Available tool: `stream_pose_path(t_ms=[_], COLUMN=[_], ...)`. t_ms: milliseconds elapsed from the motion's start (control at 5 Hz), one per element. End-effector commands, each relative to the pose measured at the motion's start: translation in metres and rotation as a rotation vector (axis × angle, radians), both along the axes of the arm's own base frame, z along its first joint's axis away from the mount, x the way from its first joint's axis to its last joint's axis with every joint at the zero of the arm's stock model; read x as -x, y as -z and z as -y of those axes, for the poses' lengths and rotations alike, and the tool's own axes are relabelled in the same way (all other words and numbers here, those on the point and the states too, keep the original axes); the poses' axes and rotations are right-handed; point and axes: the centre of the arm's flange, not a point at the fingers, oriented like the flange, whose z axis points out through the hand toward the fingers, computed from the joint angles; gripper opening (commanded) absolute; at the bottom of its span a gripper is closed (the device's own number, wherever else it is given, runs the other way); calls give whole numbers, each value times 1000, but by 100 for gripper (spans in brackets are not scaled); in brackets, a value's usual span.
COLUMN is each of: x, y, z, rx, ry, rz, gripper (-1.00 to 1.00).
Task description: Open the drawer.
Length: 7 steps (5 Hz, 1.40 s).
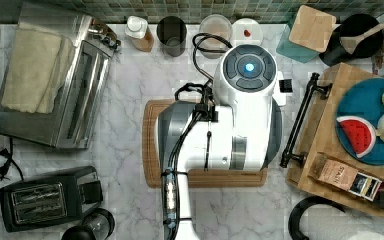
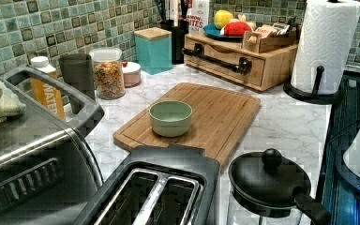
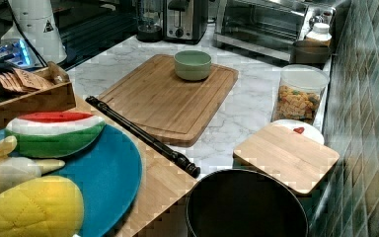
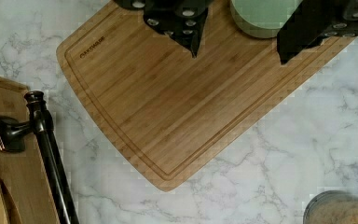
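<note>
At the top view's right, the drawer (image 1: 314,131) sits closed in a light-bamboo box on the marble counter (image 1: 130,145), its long black bar handle (image 1: 298,122) spanning the front on two end brackets. Over the cutting board (image 4: 182,107), the gripper (image 4: 237,53) hangs with fingers apart, holding nothing.
</note>
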Motion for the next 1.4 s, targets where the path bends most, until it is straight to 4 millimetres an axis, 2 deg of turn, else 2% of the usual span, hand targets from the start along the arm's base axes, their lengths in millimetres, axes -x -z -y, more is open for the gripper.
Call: stream_pose_path(t_ms=[200,400,600,800,1200,1400], x=[0,-3,-5,-19,-28,-27], y=[1,20,28,25,47,57], z=[4,30,67,92,149,177], rx=[0,35,65,70,94,95], ry=[7,-90,-165,-199,-262,-287], rz=[-2,33,53,-17,-29,-2], gripper=[100,100,100,100,100,100])
